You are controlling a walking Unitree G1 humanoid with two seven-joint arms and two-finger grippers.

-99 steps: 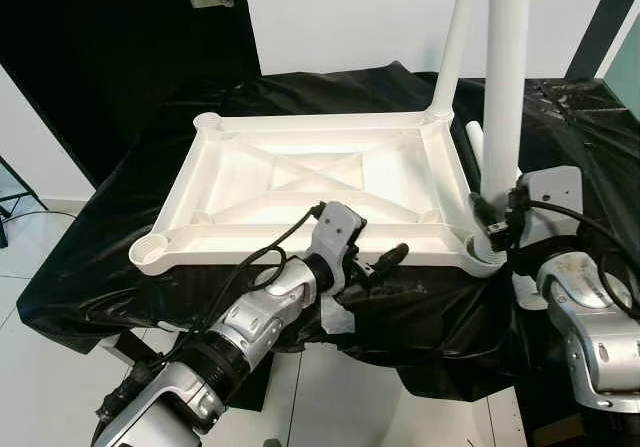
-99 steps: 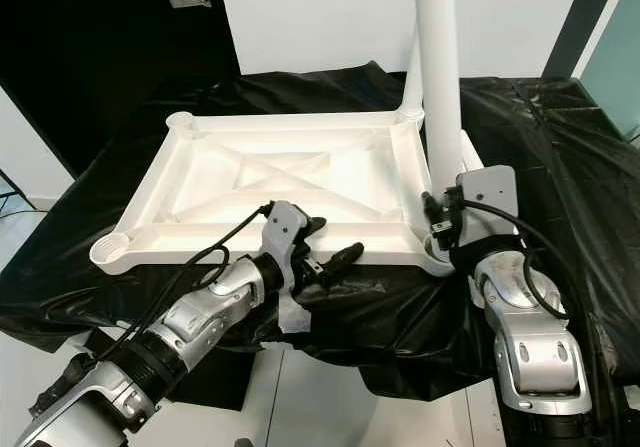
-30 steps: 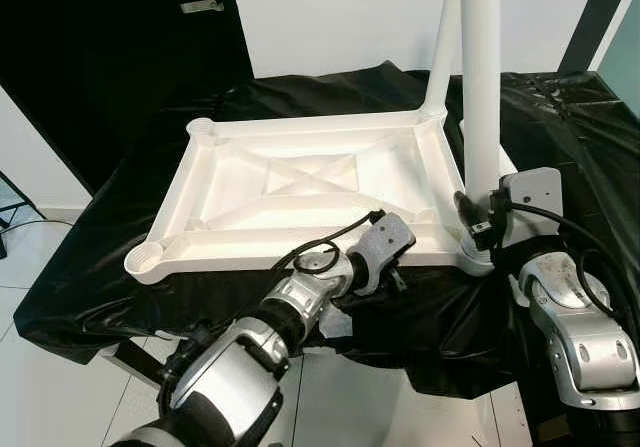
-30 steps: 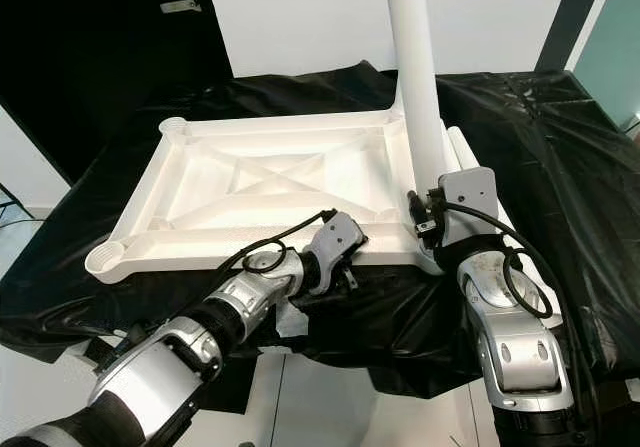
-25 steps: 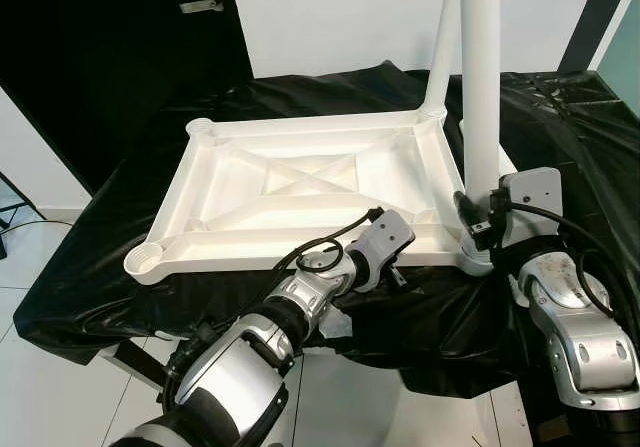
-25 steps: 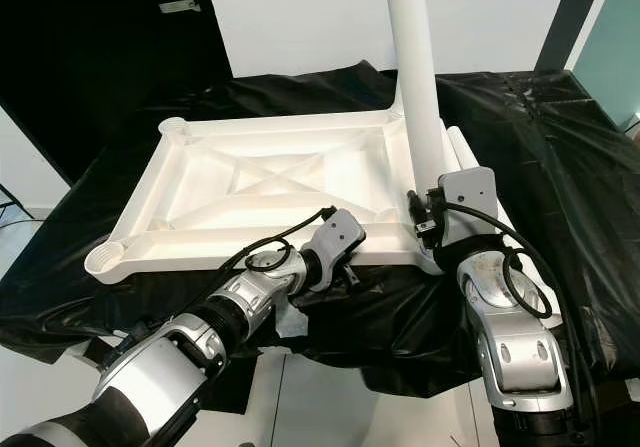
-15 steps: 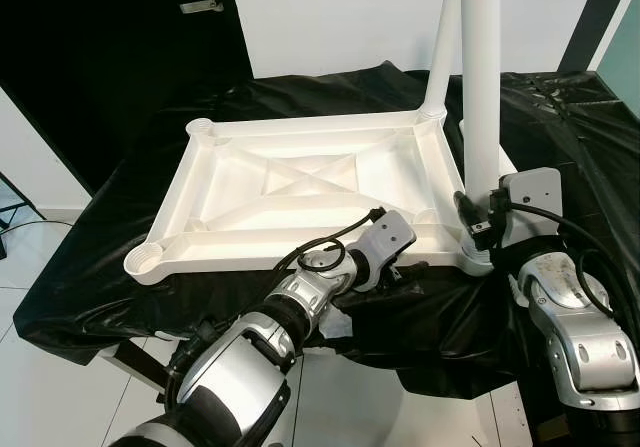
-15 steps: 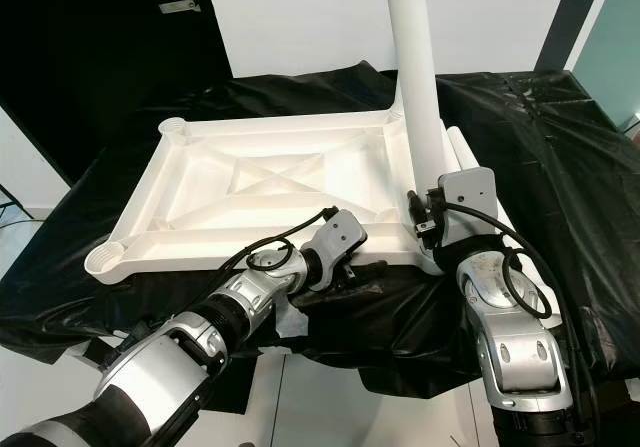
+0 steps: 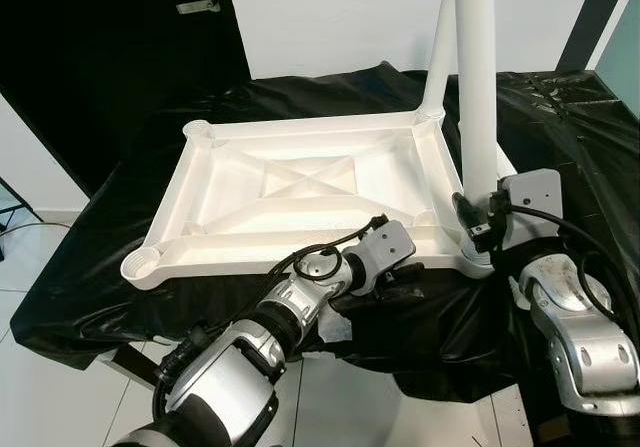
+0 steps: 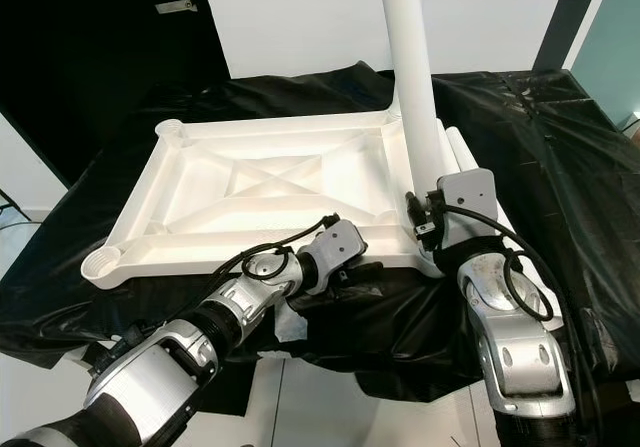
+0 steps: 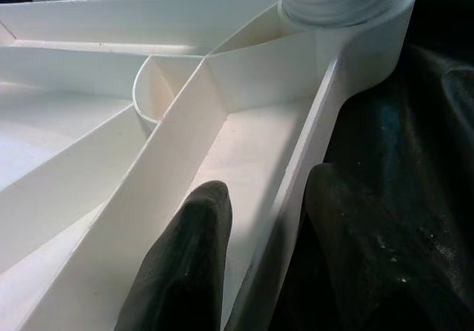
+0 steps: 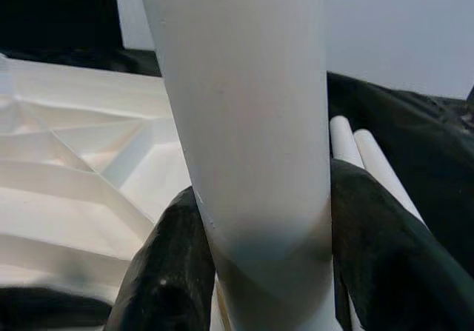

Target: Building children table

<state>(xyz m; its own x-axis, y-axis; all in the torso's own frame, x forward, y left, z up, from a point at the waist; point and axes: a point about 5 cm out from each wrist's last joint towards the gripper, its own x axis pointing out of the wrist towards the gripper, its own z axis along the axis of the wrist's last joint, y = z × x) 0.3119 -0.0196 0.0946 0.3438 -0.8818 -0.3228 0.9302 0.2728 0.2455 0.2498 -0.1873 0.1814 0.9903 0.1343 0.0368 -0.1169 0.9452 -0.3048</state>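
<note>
While you braced the tabletop (image 9: 300,192), the step in hand looked like seating the second leg (image 9: 477,87) in the near-right corner socket (image 9: 478,259). That tabletop lay upside down across the middle of the frame on black sheeting (image 9: 560,137), ribs up, its long axis running left to right. Your left gripper (image 11: 259,235) sat at the lower centre edge, fingers (image 11: 189,264) narrowly parted astride the near rim, one inside the frame, one outside against the sheeting. Your right gripper (image 12: 255,257) was clamped round the leg low down, just above the socket, at centre right. The leg stood upright, long axis vertical, top running out of the upper edge. A first leg (image 9: 440,37) rose from the far-right corner, leaning slightly. Spare legs (image 10: 462,162) lay flat on the sheeting right of the tabletop. The two left sockets (image 9: 140,264) were empty.

Next move, as I judge it: twist or press the leg fully home while the left gripper holds the rim against turning.
</note>
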